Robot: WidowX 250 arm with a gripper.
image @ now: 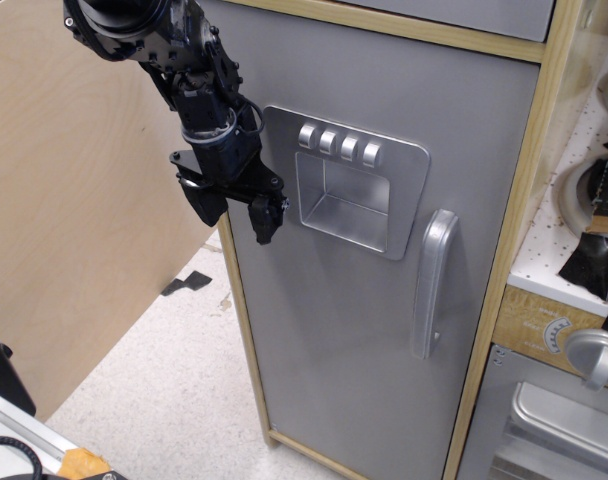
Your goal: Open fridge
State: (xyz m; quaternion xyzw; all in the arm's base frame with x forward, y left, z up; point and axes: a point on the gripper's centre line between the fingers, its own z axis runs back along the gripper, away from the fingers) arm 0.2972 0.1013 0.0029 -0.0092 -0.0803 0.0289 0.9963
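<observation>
The fridge is a tall toy cabinet with a light wood frame and a large grey door that is closed. A silver vertical handle sits at the door's right side. A recessed dispenser panel with a row of buttons is at the upper middle. My black gripper hangs from the arm at the upper left, in front of the door's left edge, well left of the handle. Its fingers are apart and hold nothing.
A plywood panel stands at the left. A speckled floor lies below. At the right are a white shelf with black items, a wooden strip with a dial and a smaller grey oven door with a round knob.
</observation>
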